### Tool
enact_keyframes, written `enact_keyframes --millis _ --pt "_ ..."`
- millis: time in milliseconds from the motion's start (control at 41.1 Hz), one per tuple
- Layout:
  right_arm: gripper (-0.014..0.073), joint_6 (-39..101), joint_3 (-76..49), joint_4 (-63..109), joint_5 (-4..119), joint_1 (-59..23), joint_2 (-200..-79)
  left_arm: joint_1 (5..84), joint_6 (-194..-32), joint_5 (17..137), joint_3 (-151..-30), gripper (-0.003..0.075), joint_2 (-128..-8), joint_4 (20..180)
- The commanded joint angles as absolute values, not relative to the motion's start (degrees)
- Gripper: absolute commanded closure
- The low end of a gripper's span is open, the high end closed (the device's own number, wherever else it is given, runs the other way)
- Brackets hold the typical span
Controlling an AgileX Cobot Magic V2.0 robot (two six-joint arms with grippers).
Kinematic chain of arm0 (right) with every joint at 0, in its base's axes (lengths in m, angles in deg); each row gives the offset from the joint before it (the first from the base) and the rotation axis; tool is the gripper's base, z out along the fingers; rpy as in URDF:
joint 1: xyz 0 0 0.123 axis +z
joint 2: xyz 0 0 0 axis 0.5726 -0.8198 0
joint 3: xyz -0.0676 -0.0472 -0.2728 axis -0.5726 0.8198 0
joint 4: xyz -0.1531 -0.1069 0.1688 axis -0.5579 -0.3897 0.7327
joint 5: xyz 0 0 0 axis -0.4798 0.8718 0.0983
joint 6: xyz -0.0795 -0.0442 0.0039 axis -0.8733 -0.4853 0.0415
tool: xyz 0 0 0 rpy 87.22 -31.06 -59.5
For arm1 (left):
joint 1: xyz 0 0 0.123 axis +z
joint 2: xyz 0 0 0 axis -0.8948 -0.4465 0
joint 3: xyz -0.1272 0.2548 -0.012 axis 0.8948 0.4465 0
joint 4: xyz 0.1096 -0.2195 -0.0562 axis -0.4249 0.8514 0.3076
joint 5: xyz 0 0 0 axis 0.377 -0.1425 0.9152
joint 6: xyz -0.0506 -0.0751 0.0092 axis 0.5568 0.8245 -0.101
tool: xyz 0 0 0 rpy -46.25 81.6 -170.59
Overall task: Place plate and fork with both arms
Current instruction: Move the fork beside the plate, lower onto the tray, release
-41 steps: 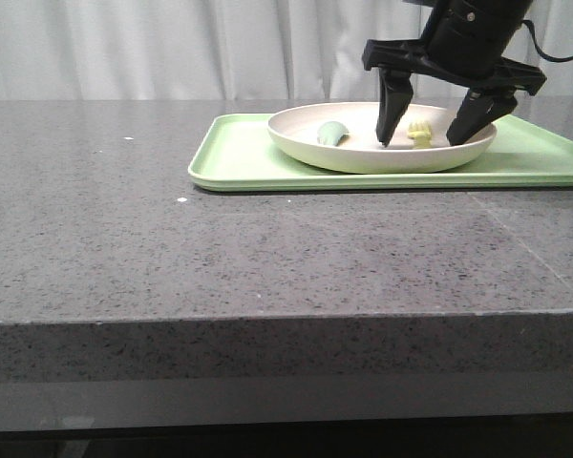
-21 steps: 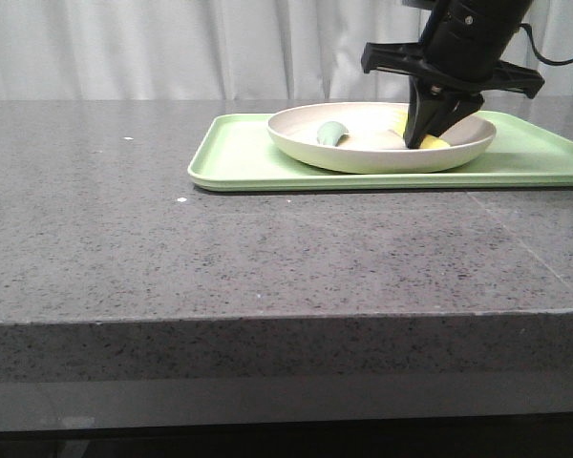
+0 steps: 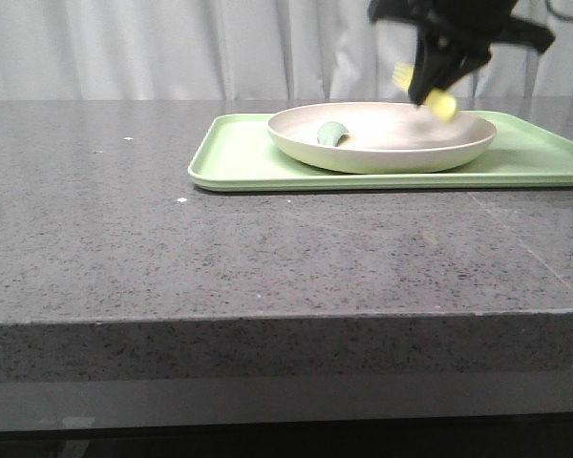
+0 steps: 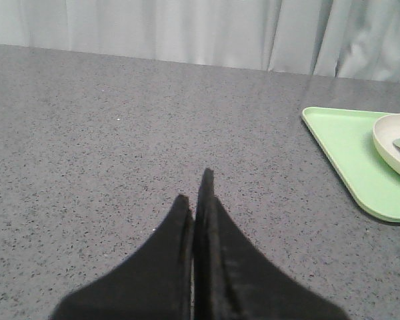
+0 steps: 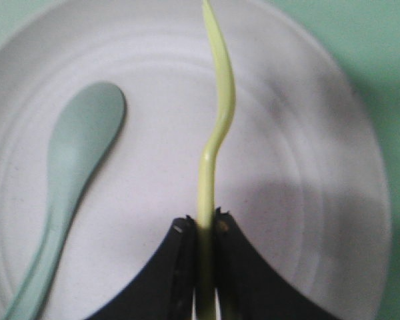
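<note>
The cream-white plate (image 3: pixel 382 143) sits on the light green tray (image 3: pixel 239 157) at the back right of the table. My right gripper (image 3: pixel 428 91) is shut on the pale yellow fork (image 3: pixel 439 103) and holds it in the air above the plate's right half. In the right wrist view the fork (image 5: pixel 217 113) runs straight out from between the shut jaws (image 5: pixel 204 223) over the plate (image 5: pixel 300 167). My left gripper (image 4: pixel 195 188) is shut and empty over bare table, left of the tray (image 4: pixel 350 157); it is out of the front view.
A grey-green spoon (image 3: pixel 332 133) lies in the plate's left part, seen too in the right wrist view (image 5: pixel 73 173). The table (image 3: pixel 172 248) is dark speckled grey stone, its front edge near the camera. White curtains hang behind.
My right gripper went from open around the fork in the plate to shut on it, then rose with the fork clear of the plate.
</note>
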State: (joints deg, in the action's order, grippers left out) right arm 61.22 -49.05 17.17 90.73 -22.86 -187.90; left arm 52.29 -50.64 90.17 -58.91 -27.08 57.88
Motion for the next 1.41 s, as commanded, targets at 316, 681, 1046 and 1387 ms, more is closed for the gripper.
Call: enact_keyframes --millis 316,681,1046,1387 --pt "0.0518 60.98 -53.2 9.61 93.42 -30.37 -182.03 51.81 -50.62 85.82 -60.54 0.0738 -27.57 57.85" --pt "0.0515 60.98 -53.2 8.96 95.37 -33.0 -189.03 51.81 -50.62 85.82 -60.54 0.0738 -27.57 57.85" --pt "0.0509 60.98 -53.2 8.31 95.26 -33.19 -190.68 51.81 -50.62 85.82 -60.54 0.0738 -27.57 57.85" --pt "0.0353 60.98 -53.2 8.31 95.49 -33.31 -190.68 51.81 -50.62 85.82 -60.54 0.0738 -27.57 57.85"
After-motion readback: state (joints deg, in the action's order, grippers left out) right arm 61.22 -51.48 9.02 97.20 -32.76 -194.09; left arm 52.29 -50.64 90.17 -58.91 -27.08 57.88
